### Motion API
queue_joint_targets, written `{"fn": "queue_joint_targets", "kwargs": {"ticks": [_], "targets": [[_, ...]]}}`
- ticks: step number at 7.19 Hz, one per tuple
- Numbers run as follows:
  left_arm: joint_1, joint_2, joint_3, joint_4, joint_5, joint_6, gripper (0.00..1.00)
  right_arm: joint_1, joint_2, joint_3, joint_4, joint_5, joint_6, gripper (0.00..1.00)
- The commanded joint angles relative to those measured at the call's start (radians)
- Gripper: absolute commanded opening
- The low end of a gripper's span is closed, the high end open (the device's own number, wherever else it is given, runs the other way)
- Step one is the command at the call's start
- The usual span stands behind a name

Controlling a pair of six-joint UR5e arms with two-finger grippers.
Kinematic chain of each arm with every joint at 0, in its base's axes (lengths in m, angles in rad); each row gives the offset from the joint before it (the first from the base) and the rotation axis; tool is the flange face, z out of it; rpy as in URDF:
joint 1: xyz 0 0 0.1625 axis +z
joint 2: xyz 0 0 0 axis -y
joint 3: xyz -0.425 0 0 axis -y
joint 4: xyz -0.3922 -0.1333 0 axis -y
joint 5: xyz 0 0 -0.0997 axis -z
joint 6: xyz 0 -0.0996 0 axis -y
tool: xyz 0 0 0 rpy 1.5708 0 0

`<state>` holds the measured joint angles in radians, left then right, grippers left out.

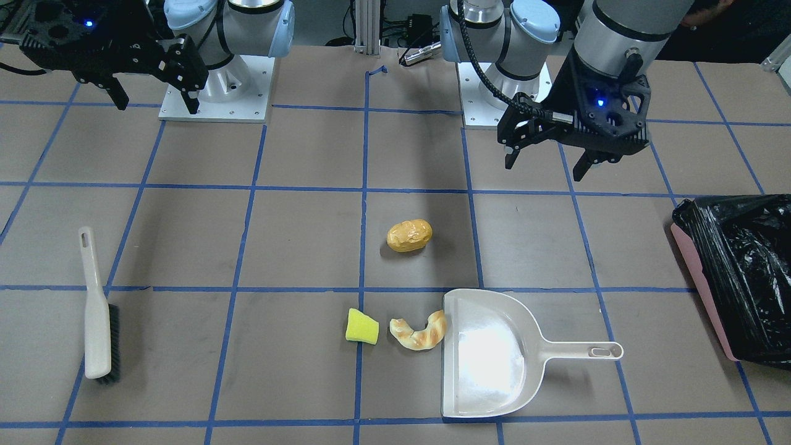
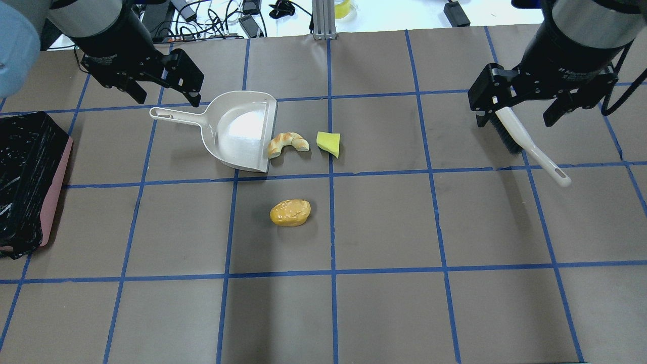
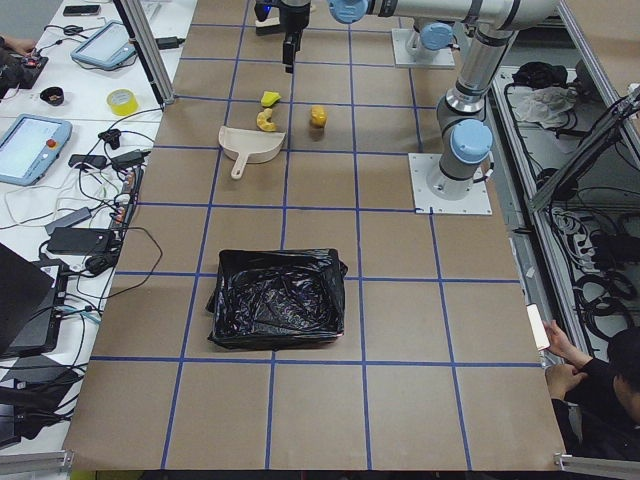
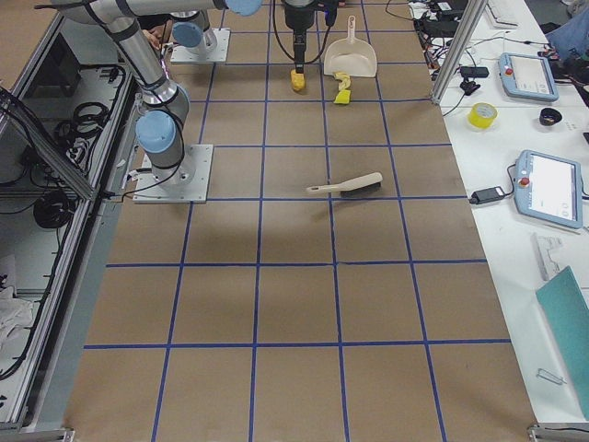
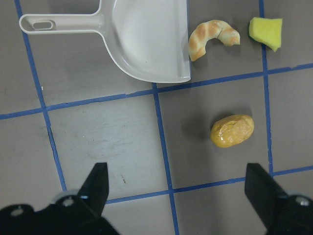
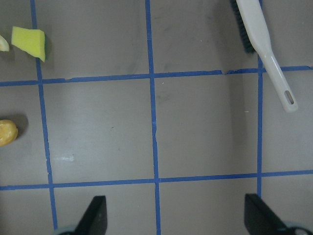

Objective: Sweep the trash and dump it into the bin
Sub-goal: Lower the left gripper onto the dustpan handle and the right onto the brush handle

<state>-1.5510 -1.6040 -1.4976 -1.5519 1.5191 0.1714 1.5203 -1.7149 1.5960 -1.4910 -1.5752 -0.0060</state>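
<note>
The white dustpan (image 1: 488,352) lies flat on the operators' side of the table, its handle pointing toward the bin (image 1: 695,272). The croissant (image 1: 421,332) rests at its open lip, one end touching or just beside it. The yellow sponge piece (image 1: 361,326) lies just past the croissant, and the bread roll (image 1: 409,235) sits apart, nearer the robot.

The left gripper (image 1: 545,168) hangs above the table with fingers spread wide, holding nothing. The right gripper (image 1: 156,105) does likewise on the robot's side of the brush (image 1: 97,315). The bin stands at the table's left end, with the dustpan between it and the trash.
</note>
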Motion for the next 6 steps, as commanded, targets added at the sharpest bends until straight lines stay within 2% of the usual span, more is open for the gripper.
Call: {"fn": "queue_joint_targets", "kwargs": {"ticks": [1,4,5,6], "targets": [[0.000,-0.019,-0.006,0.001,0.001,0.000,1.00,-0.002,0.000,0.001,0.000,0.003,-0.002,1.00],[0.003,-0.039,-0.010,0.022,0.032,0.031,0.99,-0.017,0.009,0.007,-0.017,0.001,-0.131,1.00],[0.035,-0.077,-0.012,0.112,0.027,0.119,0.97,-0.035,0.036,0.010,-0.040,-0.008,-0.223,1.00],[0.098,-0.126,-0.013,0.128,0.010,0.172,0.97,-0.058,0.097,0.010,-0.049,-0.052,-0.350,1.00]]}}
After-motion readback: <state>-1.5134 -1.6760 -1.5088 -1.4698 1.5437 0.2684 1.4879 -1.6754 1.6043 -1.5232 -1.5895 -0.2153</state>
